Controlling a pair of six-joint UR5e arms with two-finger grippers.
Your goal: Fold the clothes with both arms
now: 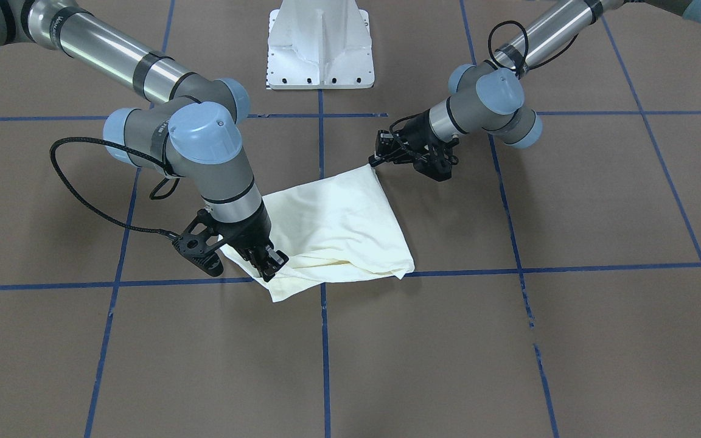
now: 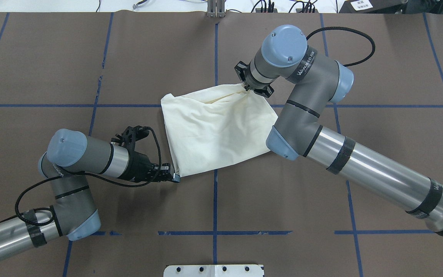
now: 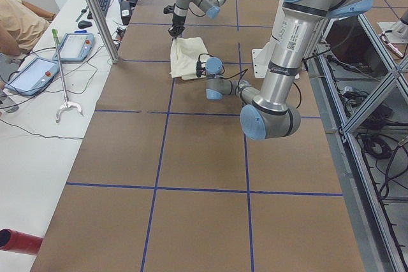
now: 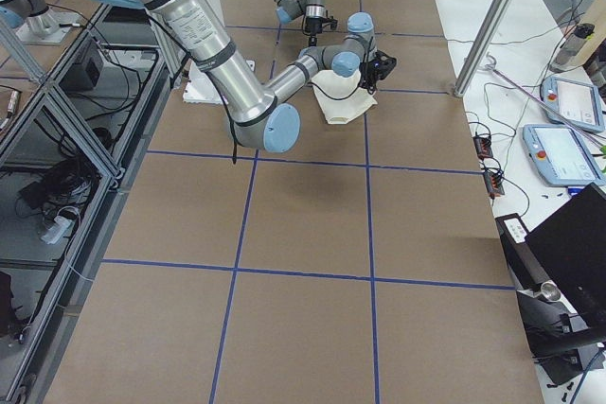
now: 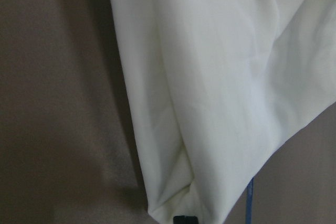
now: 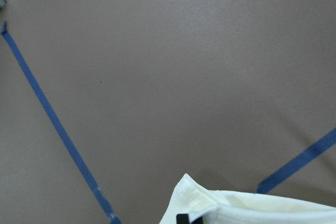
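The clothes [image 2: 217,127] are one plain cream cloth, folded into a rough square at the table's middle. It also shows as the cloth [image 1: 338,225] in the front-facing view. My left gripper [image 2: 173,177] is shut on its near-left corner, low by the table. My right gripper [image 2: 249,87] points down and is shut on the far-right corner, with creases running out from it. In the left wrist view the cloth [image 5: 226,77] fills most of the frame. The right wrist view shows only a pinched corner [image 6: 252,208] over brown table.
The brown table is crossed by blue tape lines [image 2: 215,200]. The white pedestal base [image 1: 320,45] stands at the robot's side. A side bench with tablets [image 3: 38,71] and a person's arm [image 3: 19,20] lies along the far edge.
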